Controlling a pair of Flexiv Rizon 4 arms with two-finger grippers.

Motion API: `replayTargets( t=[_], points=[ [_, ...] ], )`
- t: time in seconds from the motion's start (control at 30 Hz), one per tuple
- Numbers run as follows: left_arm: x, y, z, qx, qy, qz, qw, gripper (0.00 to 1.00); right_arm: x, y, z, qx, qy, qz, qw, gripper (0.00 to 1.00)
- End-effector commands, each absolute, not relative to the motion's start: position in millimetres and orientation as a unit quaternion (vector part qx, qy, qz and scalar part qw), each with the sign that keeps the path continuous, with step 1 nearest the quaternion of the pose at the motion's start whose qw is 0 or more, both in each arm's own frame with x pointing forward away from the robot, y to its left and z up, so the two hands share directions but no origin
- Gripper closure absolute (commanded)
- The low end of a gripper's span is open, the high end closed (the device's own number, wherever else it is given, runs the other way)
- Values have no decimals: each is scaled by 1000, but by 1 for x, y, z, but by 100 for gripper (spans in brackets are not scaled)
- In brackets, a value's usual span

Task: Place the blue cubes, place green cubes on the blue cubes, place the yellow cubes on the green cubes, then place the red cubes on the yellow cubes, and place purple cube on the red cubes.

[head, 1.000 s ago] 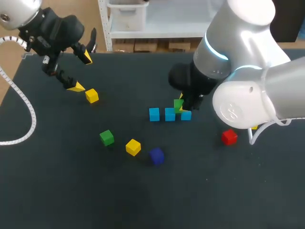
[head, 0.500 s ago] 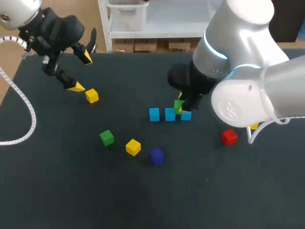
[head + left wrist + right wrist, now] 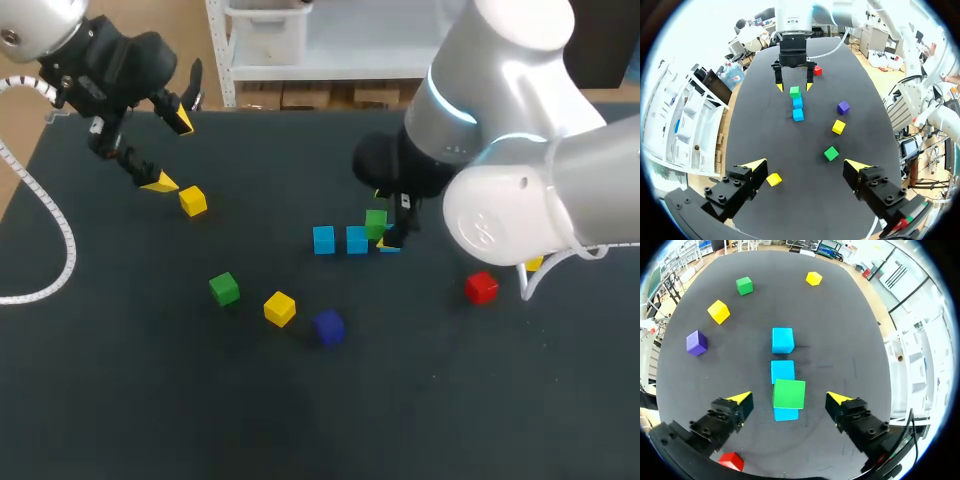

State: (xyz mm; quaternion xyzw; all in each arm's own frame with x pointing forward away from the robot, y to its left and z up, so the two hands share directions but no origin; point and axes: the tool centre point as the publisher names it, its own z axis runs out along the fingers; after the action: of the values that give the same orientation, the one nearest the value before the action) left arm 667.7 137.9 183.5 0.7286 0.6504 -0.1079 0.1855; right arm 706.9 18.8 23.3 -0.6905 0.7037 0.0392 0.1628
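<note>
Three small blue cubes [image 3: 782, 371] lie in a straight row on the black table [image 3: 150, 400], running away from the right gripper [image 3: 788, 399]. A green cube [image 3: 789, 393] sits across the two blue ones nearest that gripper. The gripper hangs right over it, its two yellow-tipped fingers spread wide, one on each side of the green cube with clear table showing between each tip and the cube. It has hold of nothing. A red cube [image 3: 731, 460] lies back under one of its fingers, apart from the row. A purple cube [image 3: 696, 342] sits off to the side of the row's far end.

Well apart, the left gripper [image 3: 806, 164] hovers above the table with its fingers also wide apart and nothing between them. A yellow cube [image 3: 773, 179] lies just beside one fingertip, outside the gap rather than in it. Ahead of this gripper sit a second green cube [image 3: 831, 153] and, farther on, a second yellow cube [image 3: 838, 127], both standing loose on the table.
</note>
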Motion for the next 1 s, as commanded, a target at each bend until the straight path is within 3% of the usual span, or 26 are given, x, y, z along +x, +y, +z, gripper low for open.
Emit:
replayTargets(
  t=[0.03,1.0],
  points=[
    [668,138,183,729,650,-108,185,0,712,19,22,-692,703,37,159,0],
    [668,138,183,729,650,-108,185,0,730,13,23,-692,704,23,159,0]
  ],
)
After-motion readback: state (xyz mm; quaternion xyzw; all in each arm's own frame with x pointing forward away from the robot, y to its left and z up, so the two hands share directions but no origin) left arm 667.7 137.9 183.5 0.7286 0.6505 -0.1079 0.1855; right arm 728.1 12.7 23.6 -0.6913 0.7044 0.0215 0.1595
